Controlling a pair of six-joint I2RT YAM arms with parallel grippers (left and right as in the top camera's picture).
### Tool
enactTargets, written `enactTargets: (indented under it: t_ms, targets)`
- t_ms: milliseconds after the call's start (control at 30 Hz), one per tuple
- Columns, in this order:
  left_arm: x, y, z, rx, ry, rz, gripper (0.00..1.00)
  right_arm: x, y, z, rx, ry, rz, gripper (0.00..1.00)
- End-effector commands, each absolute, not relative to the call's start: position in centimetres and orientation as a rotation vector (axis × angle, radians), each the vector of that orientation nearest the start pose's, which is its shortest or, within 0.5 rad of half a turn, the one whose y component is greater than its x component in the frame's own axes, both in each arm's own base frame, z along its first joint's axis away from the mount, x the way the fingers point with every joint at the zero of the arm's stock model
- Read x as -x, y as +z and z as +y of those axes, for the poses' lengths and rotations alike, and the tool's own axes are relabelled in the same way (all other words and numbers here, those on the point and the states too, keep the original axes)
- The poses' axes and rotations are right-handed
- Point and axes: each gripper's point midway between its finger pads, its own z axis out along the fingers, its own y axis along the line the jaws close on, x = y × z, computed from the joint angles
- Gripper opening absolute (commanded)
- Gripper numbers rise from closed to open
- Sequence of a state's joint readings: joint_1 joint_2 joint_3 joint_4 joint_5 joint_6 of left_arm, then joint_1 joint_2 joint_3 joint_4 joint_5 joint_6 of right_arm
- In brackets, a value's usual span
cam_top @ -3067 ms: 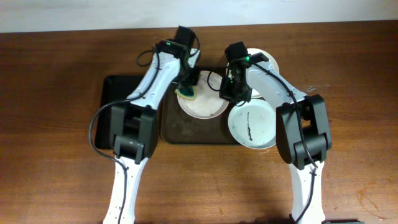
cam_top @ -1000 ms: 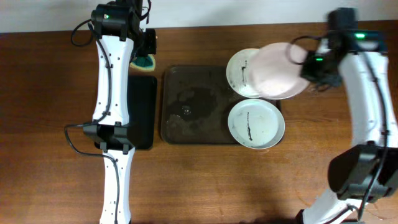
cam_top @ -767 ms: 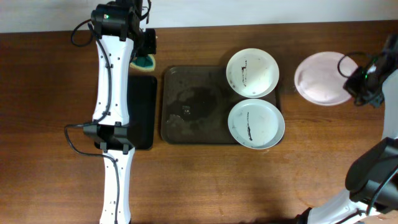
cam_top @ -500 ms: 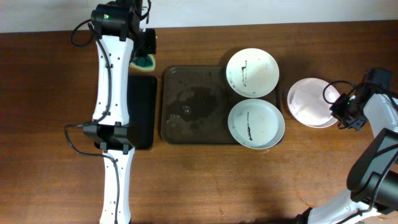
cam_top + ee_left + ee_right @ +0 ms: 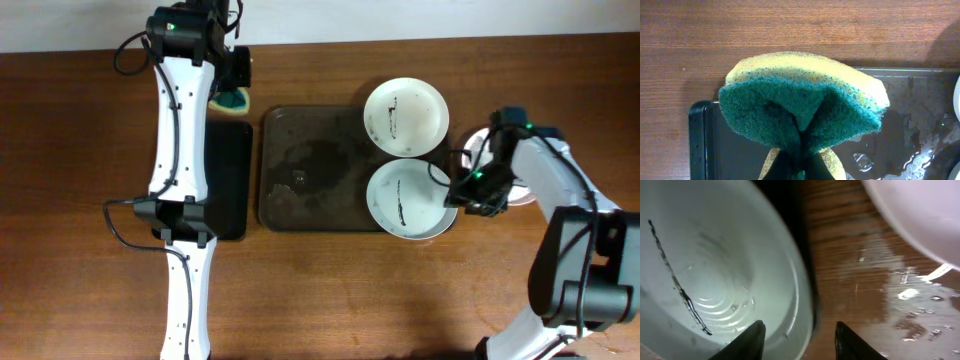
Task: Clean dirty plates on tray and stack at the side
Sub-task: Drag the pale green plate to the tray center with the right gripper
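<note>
The left arm (image 5: 178,110) and right arm (image 5: 548,172) were white with black joints (image 5: 185,215), thin black cables (image 5: 107,215) and green lights (image 5: 180,13).

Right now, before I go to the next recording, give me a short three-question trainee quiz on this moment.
1. True or false: the left gripper holds a sponge.
2. How many streaked plates sit on the tray?
3. The right gripper is: A) shut on a plate; B) open, straddling the lower plate's rim; C) out of view.
Key: 1 true; 2 two; 3 B.
</note>
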State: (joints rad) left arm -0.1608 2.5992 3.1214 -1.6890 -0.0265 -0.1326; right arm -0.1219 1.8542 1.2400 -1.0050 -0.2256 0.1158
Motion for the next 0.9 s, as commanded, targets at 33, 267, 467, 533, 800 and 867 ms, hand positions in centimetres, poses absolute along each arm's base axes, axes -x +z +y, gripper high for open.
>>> enactTargets:
  t_ms: [33, 267, 467, 533, 800, 867]
  targets:
    - [-51.6, 22.5, -7.8, -0.014, -0.065, 2.678, 0.00, -31.3, 2.7, 1.3, -0.292, 0.314, 3.175, 0.33]
    - [-51.6, 22.5, -7.8, -0.014, -0.065, 2.678, 0.00, -31.5, 2.8, 6.5, -0.135, 0.396, 3.167, 0.04]
    - [-51.6, 22.5, -7.8, -0.013, -0.065, 2.678, 0.00, -37.2, 4.3, 16.4, -0.390, 0.261, 2.849, 0.04]
    - [-51.6, 22.5, -7.8, -0.014, -0.065, 2.678, 0.00, -37.9, 4.4, 17.8, -0.384, 0.259, 2.799, 0.05]
    - [-51.6, 19.8, -10.4, 0.162, -0.184, 2.751, 0.00, -40.6, 2.8, 17.8, 0.135, 0.410, 2.771, 0.46]
    - [-51.8, 18.5, -11.7, 0.186, -0.193, 2.773, 0.00, -41.6, 2.2, 17.8, 0.153, 0.405, 2.742, 0.20]
